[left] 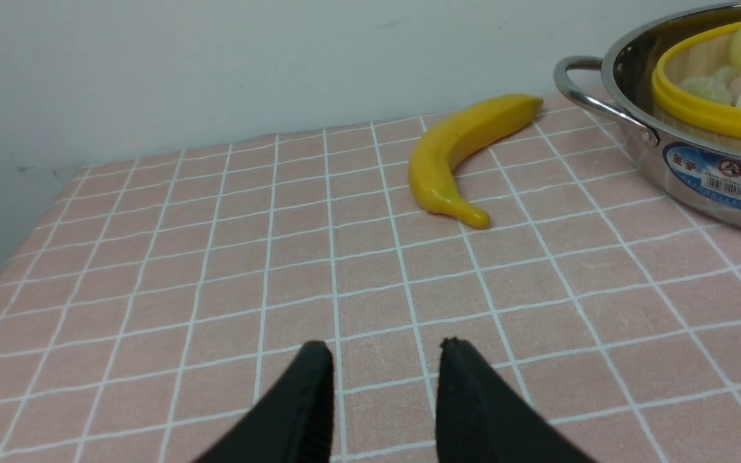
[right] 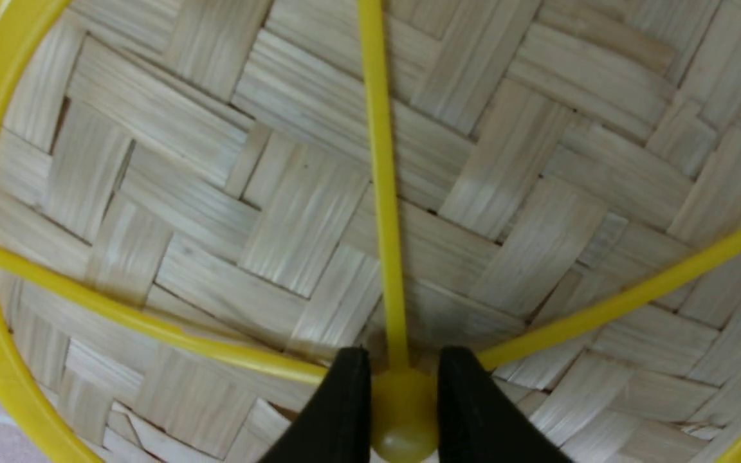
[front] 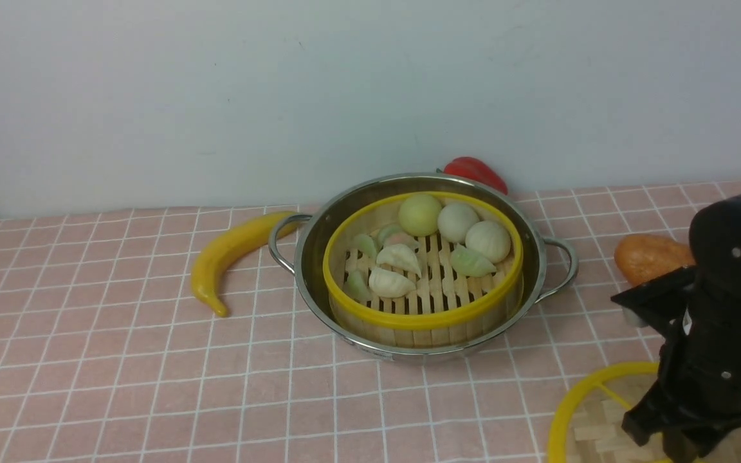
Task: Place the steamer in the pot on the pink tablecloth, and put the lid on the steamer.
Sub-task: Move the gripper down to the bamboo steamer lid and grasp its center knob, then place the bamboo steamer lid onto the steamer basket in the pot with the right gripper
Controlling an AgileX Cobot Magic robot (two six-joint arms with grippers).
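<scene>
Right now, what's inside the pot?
The steamer sits inside the pot, uncovered, with three round buns and several dumplings on its slatted floor. The pot's bottom beneath the steamer is covered, so anything under it cannot be seen.

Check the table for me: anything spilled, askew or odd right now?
Nothing stands out. The steamer sits upright inside the pot, food all inside it; the lid lies flat on the pink tablecloth, the right end effector closed on its knob.
</scene>
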